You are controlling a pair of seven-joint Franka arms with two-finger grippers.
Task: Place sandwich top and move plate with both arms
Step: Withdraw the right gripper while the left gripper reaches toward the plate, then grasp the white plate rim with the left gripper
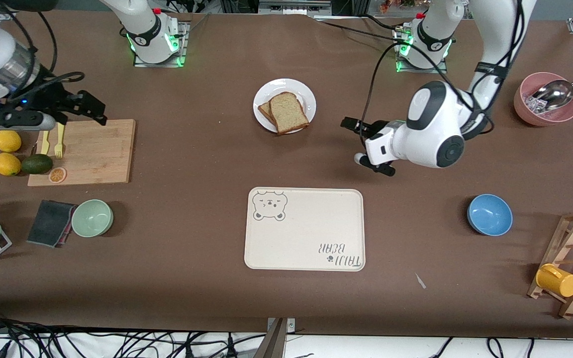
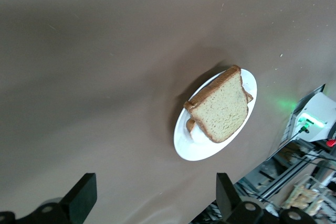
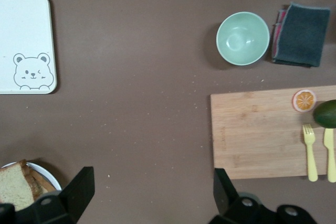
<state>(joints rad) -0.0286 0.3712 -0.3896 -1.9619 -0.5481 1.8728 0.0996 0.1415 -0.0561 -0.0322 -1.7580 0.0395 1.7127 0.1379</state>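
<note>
sandwich top (image 1: 289, 112) is lying on the plate (image 1: 305, 94), resting askew on a lower slice, near the middle of the desk (image 1: 207, 164) toward the arms' bases. left gripper (image 1: 357, 141) is hovering beside the plate, fingers spread wide and empty. right gripper (image 1: 85, 107) is waiting over the cutting board (image 1: 97, 154), also wide open (holding nothing). each gripper should be gripping the rim at matching sides, lifting level.

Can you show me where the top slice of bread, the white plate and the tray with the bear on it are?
sandwich top (image 1: 288, 111): front view, middle of the slice's face.
plate (image 1: 279, 85): front view, bare rim nearest the robots.
bear tray (image 1: 306, 223): front view, blank middle.
</note>
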